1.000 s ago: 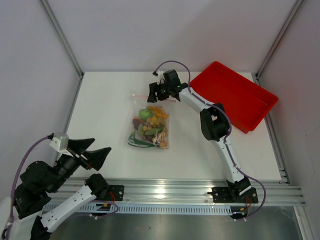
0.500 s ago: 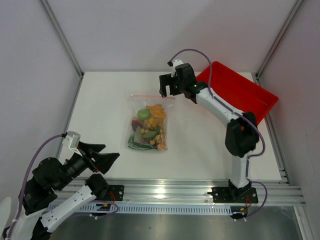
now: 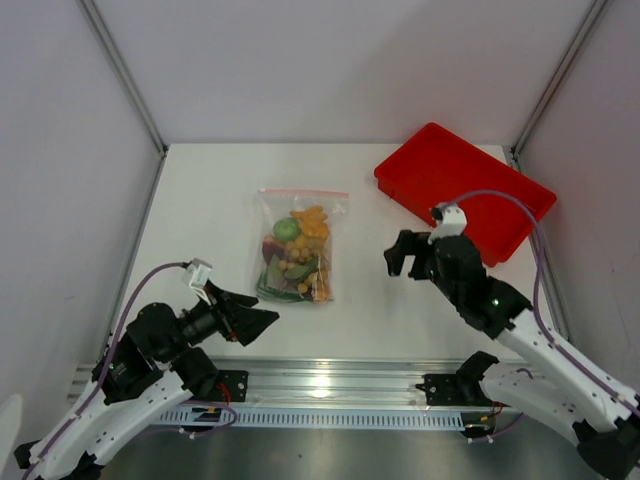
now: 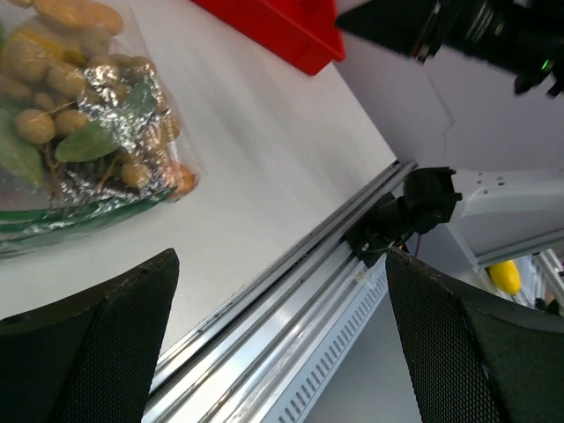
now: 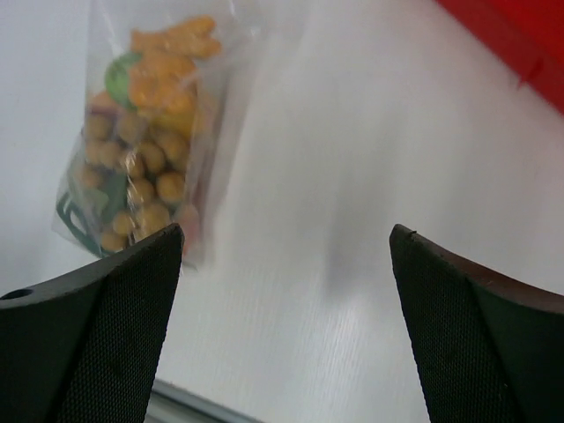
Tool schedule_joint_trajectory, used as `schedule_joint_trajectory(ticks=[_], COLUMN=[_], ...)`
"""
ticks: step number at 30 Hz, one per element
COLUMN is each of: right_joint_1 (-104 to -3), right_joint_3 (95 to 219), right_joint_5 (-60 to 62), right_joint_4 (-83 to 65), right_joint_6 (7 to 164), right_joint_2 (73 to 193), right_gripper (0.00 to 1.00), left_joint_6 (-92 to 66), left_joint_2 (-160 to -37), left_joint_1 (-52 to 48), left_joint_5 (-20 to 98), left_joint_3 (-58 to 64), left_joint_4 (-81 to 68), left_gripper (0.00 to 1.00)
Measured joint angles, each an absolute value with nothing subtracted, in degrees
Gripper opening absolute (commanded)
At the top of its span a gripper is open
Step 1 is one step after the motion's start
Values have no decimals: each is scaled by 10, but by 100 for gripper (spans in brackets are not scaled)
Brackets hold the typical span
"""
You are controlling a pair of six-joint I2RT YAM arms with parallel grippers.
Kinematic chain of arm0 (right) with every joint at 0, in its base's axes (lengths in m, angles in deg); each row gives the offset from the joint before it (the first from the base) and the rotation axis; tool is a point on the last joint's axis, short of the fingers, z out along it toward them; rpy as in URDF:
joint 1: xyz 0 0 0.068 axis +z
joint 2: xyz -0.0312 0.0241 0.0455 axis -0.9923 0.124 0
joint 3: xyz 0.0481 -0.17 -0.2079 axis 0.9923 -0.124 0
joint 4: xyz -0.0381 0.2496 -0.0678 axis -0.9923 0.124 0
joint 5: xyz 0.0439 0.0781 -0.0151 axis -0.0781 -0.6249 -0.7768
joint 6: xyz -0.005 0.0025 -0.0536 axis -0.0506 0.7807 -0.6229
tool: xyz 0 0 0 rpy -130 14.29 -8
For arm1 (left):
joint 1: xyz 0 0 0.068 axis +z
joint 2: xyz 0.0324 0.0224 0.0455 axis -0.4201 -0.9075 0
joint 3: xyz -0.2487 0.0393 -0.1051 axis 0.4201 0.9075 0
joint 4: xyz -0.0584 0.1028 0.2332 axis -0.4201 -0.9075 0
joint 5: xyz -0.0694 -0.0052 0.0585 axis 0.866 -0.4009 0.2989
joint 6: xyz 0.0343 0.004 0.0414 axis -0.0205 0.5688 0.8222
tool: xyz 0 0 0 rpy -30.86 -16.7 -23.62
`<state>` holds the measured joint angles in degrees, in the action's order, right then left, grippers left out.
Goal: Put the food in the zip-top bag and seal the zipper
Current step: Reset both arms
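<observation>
Bag [image 3: 298, 245] flat on worktop [image 3: 200, 220], left of red tray [image 3: 470, 190]; food [image 3: 296, 255] inside, zipper [image 3: 303, 192] at end level with tray. I judge it light, soft, slippery, contents lumpy: pinch zipper strip, not film. My left tool [image 3: 262, 310], right tool [image 3: 397, 255] both wide, empty, off bag.

A red rectangular tray [image 3: 470, 185] sits on the white tabletop [image 3: 200, 220], beyond the right gripper [image 3: 405, 255] and off to its right. It lies at an angle to the tabletop's edges, with its nearest wall close to that gripper. From the left gripper [image 3: 258, 312] the tray is well apart, far across the tabletop.

An aluminium rail [image 3: 330, 378] runs along the near edge behind both grippers, with a slotted white cable duct [image 3: 330, 413] just below it. Metal frame posts [image 3: 125, 75] rise at the back corners. A small yellow object [image 4: 507, 276] shows below the edge, too blurred to name.
</observation>
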<state>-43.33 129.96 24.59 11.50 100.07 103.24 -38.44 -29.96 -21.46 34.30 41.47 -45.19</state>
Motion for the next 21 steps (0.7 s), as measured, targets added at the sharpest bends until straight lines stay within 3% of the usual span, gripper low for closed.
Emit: schedule_joint_trajectory(ticks=[10, 16, 21], right_joint_1=[-317, -300, -297], right_joint_3=[1135, 1102, 1092], right_joint_5=[319, 337, 341], right_joint_4=[223, 256, 262], right_joint_6=[1181, 1241, 1254], right_joint_2=[724, 700, 701], right_gripper=[99, 99, 100], left_joint_6=[-425, -440, -452], left_joint_2=[-305, -307, -383], left_joint_1=[-215, -204, -123], left_joint_5=[368, 377, 447], left_joint_3=[524, 593, 603], left_joint_4=[-254, -163, -76], left_gripper=[99, 100, 100])
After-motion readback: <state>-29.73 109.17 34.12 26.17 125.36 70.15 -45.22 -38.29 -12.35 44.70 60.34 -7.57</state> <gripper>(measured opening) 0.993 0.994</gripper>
